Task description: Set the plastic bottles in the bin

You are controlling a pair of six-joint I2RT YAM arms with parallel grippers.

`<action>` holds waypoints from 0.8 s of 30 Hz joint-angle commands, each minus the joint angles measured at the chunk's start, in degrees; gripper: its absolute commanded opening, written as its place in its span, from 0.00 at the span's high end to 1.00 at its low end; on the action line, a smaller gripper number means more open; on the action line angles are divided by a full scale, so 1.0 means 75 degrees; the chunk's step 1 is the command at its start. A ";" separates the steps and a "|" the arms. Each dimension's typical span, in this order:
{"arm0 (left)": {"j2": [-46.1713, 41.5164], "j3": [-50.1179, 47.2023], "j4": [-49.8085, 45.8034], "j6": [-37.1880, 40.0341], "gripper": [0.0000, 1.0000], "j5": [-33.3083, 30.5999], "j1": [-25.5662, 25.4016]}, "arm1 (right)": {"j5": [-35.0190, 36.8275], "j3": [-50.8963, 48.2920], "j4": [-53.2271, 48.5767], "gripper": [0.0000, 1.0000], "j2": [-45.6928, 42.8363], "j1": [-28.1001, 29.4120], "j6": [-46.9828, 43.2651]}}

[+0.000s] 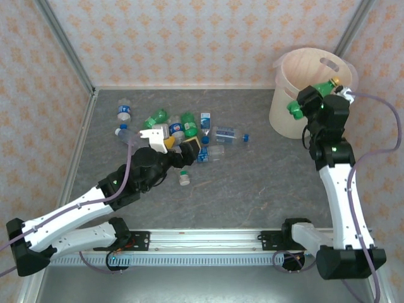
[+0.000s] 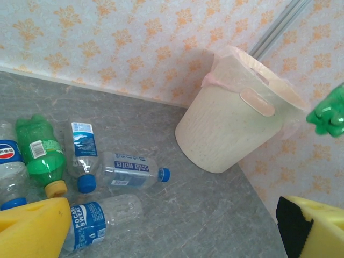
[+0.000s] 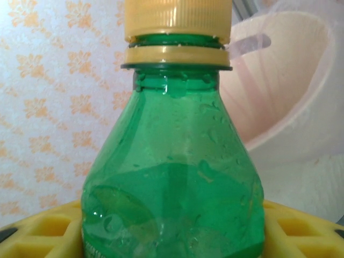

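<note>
Pointing its ridged yellow-orange cap (image 3: 176,19) toward the far right corner, the translucent green plastic bottle (image 1: 295,108) is held slantwise in the air. Its long axis runs from the lobed base at the near left to the cap above the rim of the large round pale pink-cream plastic bin (image 1: 315,58). The right gripper (image 1: 313,97) is clamped across the bottle's middle, with yellow waffle-textured pads against either side. (The wrist view cuts the bottle off below its shoulder, where droplets cling inside the glossy wall.) The bin stands upright at the far right of the grey marbled table (image 1: 252,183), with a slot handle near its rim.

The left gripper (image 1: 173,144) hangs with its jaws spread wide and nothing between them, over the heap of crushed plastic bottles (image 1: 183,129) at the table's middle left. In its wrist view:
- A clear bottle with a blue cap (image 2: 126,169) lies on its side, cap toward the bin.
- A clear blue-labelled bottle (image 2: 99,215) lies partly behind a yellow finger.
- A second green bottle (image 2: 40,153) lies with its yellow cap toward the camera.
- A bottle with a red, white and blue label (image 2: 8,161) is cut off at the left edge.

From overhead, the arm covers part of the heap, so the number of bottles is hard to make out.
</note>
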 commanded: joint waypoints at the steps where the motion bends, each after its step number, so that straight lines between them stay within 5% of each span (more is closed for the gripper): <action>1: -0.0354 -0.0221 -0.0216 0.0348 0.01 0.0199 -0.0043 | 0.0791 0.0852 -0.0279 0.42 0.0494 0.0035 -0.0223; 24: -0.1995 -0.1275 -0.0289 0.0738 0.01 -0.0121 -0.0049 | 0.1914 0.4253 -0.1049 0.42 0.4027 -0.0682 0.0040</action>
